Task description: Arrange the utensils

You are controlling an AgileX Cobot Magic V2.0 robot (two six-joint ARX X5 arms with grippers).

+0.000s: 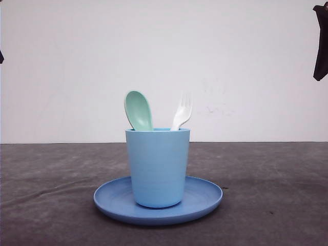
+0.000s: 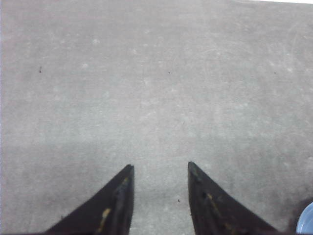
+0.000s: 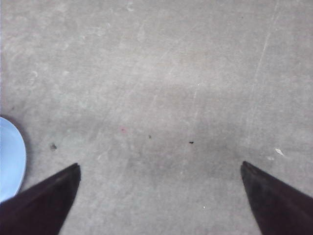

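A pale mint-green spoon (image 1: 138, 109) and a small white fork (image 1: 182, 111) stand upright in a light blue cup (image 1: 157, 166), heads up above its rim. The cup stands on a round blue plate (image 1: 205, 197) in the middle of the table. My left gripper (image 2: 160, 167) is open over bare grey table, nothing between its fingers; a bit of the plate (image 2: 306, 220) shows at the frame's corner. My right gripper (image 3: 160, 165) is wide open over bare table, with the plate's edge (image 3: 10, 156) beside one finger. A dark part of the right arm (image 1: 321, 41) hangs at the upper right of the front view.
The dark grey table (image 1: 266, 174) runs back to a plain white wall (image 1: 246, 66). A dark sliver (image 1: 1, 56) shows at the far left edge of the front view.
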